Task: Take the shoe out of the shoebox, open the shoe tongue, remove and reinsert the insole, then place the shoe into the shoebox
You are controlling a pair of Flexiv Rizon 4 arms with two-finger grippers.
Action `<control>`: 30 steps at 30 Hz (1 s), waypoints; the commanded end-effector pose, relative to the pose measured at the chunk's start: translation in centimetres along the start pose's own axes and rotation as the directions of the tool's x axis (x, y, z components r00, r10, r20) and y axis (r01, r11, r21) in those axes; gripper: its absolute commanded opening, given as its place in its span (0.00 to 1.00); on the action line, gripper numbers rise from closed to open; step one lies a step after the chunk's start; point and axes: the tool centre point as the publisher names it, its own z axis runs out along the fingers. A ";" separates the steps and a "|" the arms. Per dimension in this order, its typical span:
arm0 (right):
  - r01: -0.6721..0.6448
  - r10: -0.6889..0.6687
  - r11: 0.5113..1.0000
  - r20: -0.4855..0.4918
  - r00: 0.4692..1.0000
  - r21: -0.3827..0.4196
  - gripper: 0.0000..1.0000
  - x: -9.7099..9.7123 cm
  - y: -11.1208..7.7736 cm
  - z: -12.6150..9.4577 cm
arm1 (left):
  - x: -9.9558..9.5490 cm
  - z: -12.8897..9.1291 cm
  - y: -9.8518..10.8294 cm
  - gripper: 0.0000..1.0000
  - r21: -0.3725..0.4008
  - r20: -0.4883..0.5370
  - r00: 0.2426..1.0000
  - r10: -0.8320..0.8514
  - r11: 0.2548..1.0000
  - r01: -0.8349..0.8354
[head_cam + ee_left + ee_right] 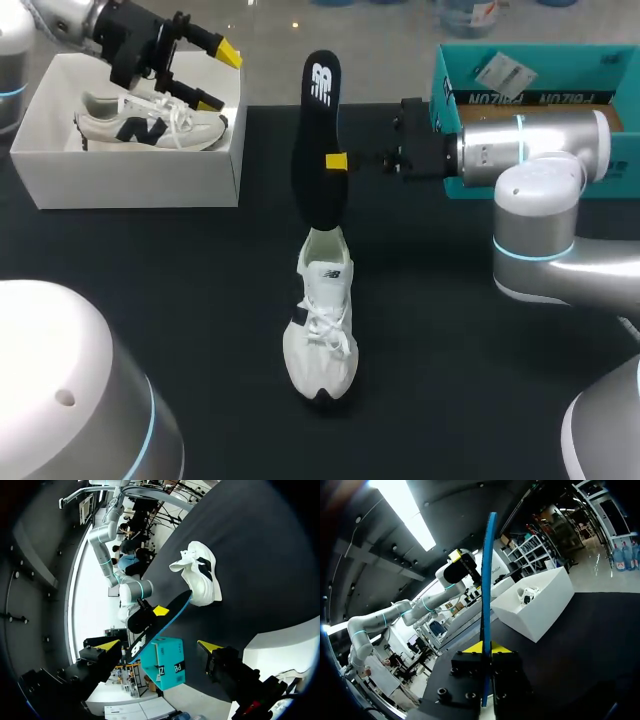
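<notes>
My right claw (338, 161) is clenched on the insole (320, 130). It holds it from the side, about at the middle of its length, with one yellow tip on each flat face. In the right wrist view I see the insole only by its thin blue edge, and it rises straight up between my two fingers.

The insole is black and stands almost upright over the bench (150, 260). Its lower end is at the opening of the white shoe (322, 330). I cannot tell how deep it sits inside.

The white shoe rests on its sole in the middle of the bench, with the toe pointing toward the near edge and the laces loose. It is well apart from both boxes.

My left claw (218, 78) is released, with the fingers wide apart and nothing between them. It hangs above the white shoebox (130, 180) at the far left of the bench. A second shoe (150, 128), white with a dark mark on the side, lies in this box under the claw.

A teal box (520, 65) stands at the far right, behind my right arm.
</notes>
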 end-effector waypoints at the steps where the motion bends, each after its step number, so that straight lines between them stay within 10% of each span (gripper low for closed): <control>1: -0.013 0.013 0.999 -0.005 1.000 -0.033 0.00 -0.3 -1.3 1.7 | 0.0 -0.1 0.0 1.00 0.001 -0.004 1.000 0.001 1.000 -0.001; 30: -0.141 0.141 0.990 -0.006 0.990 -0.022 0.00 0.5 -6.7 3.3 | 0.0 -0.1 0.0 1.00 0.001 -0.004 1.000 0.001 1.000 -0.001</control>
